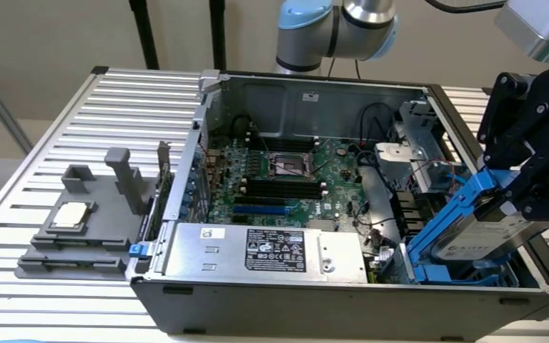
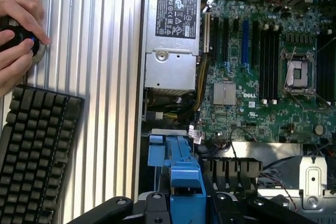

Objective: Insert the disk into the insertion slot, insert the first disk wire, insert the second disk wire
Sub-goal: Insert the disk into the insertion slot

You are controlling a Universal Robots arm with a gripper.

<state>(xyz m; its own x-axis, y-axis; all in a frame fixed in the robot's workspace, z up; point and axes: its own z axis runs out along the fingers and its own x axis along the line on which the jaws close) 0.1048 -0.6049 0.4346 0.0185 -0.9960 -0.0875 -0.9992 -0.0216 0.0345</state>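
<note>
My gripper [image 1: 520, 206] hangs at the exterior view's right, shut on the disk [image 1: 492, 230]. The disk is a silver-grey drive in a bright blue carrier [image 1: 446, 218]. It is tilted, with its lower end down inside the open computer case. That end sits at the insertion slot [image 1: 451, 274], a grey cage with blue rails in the case's near right corner. In the wrist view the blue carrier [image 2: 181, 177] sits between my black fingers [image 2: 152, 203]. I cannot tell the disk wires apart from the other cables beside the cage.
The case holds a silver power-supply box [image 1: 265, 250] at the front and a green motherboard [image 1: 284, 171] behind it. A grey fixture with posts [image 1: 83, 221] stands on the slatted table. A person's hands [image 2: 16, 30] hold a black controller beside a keyboard [image 2: 37, 150].
</note>
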